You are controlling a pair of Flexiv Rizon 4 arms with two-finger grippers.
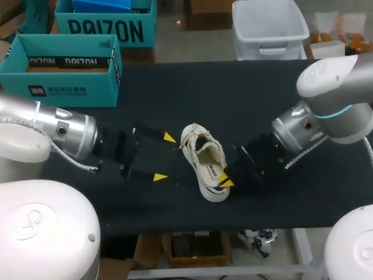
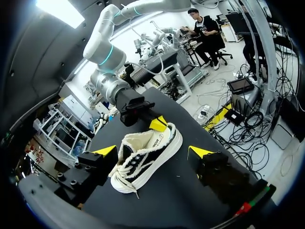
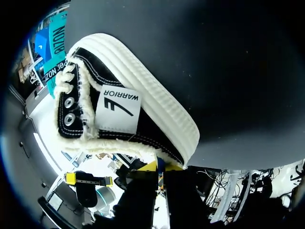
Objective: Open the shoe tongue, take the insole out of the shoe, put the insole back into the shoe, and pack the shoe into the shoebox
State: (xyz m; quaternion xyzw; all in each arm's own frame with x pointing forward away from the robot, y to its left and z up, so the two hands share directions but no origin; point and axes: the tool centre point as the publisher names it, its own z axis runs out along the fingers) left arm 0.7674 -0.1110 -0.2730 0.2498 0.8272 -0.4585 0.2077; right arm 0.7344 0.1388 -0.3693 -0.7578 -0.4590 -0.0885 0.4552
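A cream and black canvas shoe (image 1: 204, 160) lies mid-table, laces toward my left arm and heel toward my right. My left gripper (image 1: 164, 157) stands open just short of the laced end, touching nothing. In the left wrist view the shoe (image 2: 145, 160) lies ahead of that gripper (image 2: 152, 151), between its spread fingers. My right gripper (image 1: 224, 179) is shut on the heel end of the insole. The right wrist view shows its yellow tips (image 3: 159, 167) pinched on the insole, just beyond the fleecy collar of the shoe (image 3: 138, 119). A teal shoebox (image 1: 64, 70) stands open at the table's back left.
The black table (image 1: 192, 93) stretches bare between the shoe and the shoebox. Its front edge runs close below the shoe's heel. My right arm's gripper (image 2: 157, 125) shows in the left wrist view at the far end of the shoe.
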